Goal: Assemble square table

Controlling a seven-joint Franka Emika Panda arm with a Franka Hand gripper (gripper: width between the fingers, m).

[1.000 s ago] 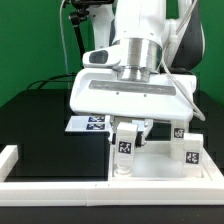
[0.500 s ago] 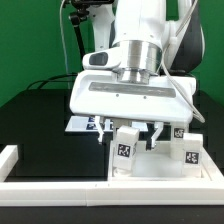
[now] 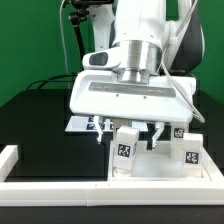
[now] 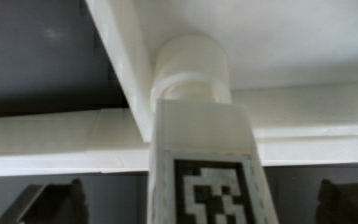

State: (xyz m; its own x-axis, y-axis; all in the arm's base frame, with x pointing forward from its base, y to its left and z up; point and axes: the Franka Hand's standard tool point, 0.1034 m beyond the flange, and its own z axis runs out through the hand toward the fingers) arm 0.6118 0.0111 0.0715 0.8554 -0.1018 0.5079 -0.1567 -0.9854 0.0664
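Note:
The white square tabletop slab (image 3: 158,168) lies on the exterior view's right, and its rim and corner show in the wrist view (image 4: 318,110). A white tagged leg block (image 3: 124,150) leans at its near left corner; in the wrist view (image 4: 197,120) it runs up to a rounded end. My gripper (image 3: 130,130) is open around this leg, one finger (image 3: 105,131) on each side, clear of it. In the wrist view my gripper (image 4: 197,200) shows fingertips (image 4: 51,202) far apart. Two more tagged legs (image 3: 190,152) (image 3: 178,133) stand on the slab's right.
The marker board (image 3: 85,124) lies behind the slab to the left. The long white border rail (image 3: 60,188) runs along the front and turns up at the left end. The black tabletop (image 3: 45,125) lies to the left. Cables hang at the back.
My fingers have spread apart from the leg block and now stand open on both sides of it. The leg stays on the slab but leans.

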